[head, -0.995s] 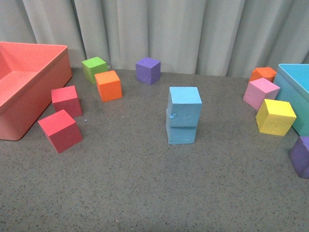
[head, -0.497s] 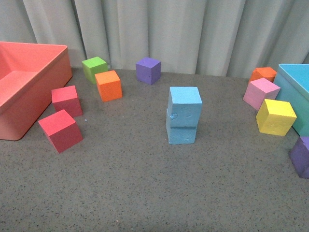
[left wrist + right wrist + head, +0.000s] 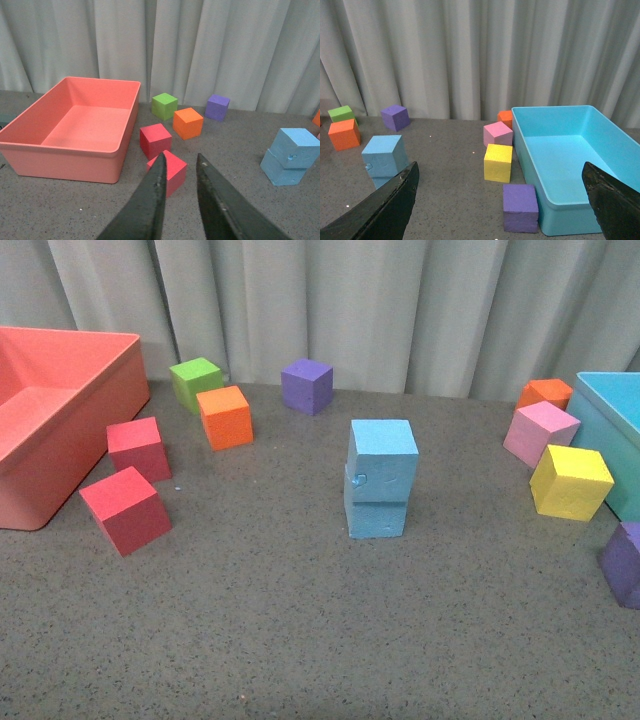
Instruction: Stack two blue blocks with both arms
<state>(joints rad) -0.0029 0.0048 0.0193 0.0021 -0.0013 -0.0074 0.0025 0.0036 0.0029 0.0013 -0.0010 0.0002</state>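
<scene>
The two blue blocks stand stacked in the middle of the table. The upper block (image 3: 383, 452) sits slightly askew on the lower block (image 3: 376, 515), and a small notch shows at their seam. No arm appears in the front view. My left gripper (image 3: 180, 156) is partly open and holds nothing. It hangs well away from the stack (image 3: 290, 157), in front of a red cube (image 3: 172, 170). My right gripper (image 3: 500, 172) is open wide and empty. In the right wrist view the stack (image 3: 383, 152) lies off to one side, and one finger hides part of the lower block.
A coral bin (image 3: 90, 440) stands at the left and a teal bin (image 3: 612, 430) at the right. Red (image 3: 125, 508), orange (image 3: 225, 417), green (image 3: 195, 382) and purple (image 3: 306, 386) cubes lie left and behind. Pink (image 3: 540, 432), yellow (image 3: 570, 481) and purple (image 3: 625, 565) cubes lie right.
</scene>
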